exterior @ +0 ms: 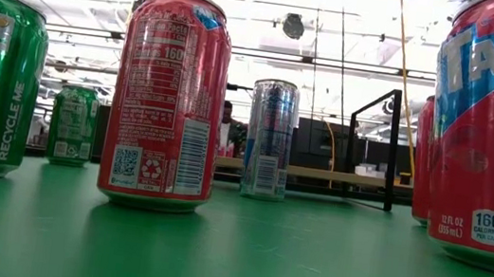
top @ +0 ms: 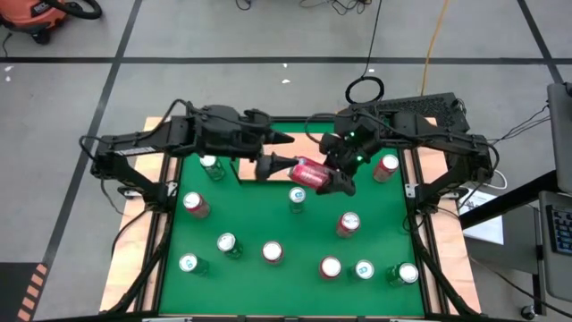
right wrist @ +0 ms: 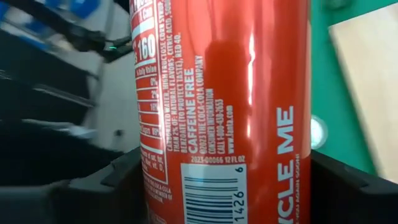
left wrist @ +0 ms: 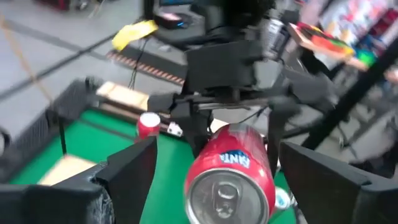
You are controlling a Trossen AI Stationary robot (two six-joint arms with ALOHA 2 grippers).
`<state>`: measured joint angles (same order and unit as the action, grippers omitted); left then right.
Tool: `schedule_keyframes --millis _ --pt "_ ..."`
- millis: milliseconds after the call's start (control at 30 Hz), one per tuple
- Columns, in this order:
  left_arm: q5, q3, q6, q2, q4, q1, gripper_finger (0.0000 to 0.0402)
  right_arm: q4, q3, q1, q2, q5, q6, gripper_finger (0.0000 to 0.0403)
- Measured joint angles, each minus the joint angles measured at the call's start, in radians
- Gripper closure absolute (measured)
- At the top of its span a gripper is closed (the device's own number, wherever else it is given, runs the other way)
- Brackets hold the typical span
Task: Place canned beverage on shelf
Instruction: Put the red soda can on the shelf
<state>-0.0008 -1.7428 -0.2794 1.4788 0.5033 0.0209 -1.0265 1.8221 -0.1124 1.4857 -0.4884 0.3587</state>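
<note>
From above, a glossy red aluminium can [top: 310, 173] is seen held on its side over the green desk [top: 268, 224] in the right gripper [top: 332, 177], just beside the light-wood, black-railed shelf [top: 247, 167], where nothing is placed yet; the left gripper [top: 265, 166] is met at its end. At desk level, upright cans are shown. Left wrist: jaws spread wide, can top between, untouched. Right wrist: jaws clamped on smooth printed metal

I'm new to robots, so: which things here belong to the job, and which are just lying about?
In the job: held red can, right gripper, left gripper, shelf.
Lying about: standing green cans, standing red cans.
</note>
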Motion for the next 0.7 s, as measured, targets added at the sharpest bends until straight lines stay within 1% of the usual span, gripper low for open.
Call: schedule_keyframes --millis 100,233,367,533,700 --pt "0.025 0.0 0.122 -0.022 0.007 -0.002 0.0063 0.036 0.0 -0.007 0.0 -0.067 0.042 0.011" --pt "0.077 0.0 0.229 -0.038 0.007 -0.003 0.0063 0.101 0.0 -0.011 0.0 -0.093 0.087 0.011" --pt "0.128 0.0 0.234 -0.039 0.017 -0.006 0.0063 0.151 0.0 -0.011 0.0 -0.111 0.128 0.0109" --pt "0.121 0.0 0.243 -0.033 0.061 -0.011 0.0063 0.181 0.001 -0.011 0.0 -0.119 0.157 0.0109" --pt "0.124 0.0 0.242 -0.005 0.051 -0.009 0.0063 0.189 0.001 -0.01 0.0 -0.118 0.156 0.0109"
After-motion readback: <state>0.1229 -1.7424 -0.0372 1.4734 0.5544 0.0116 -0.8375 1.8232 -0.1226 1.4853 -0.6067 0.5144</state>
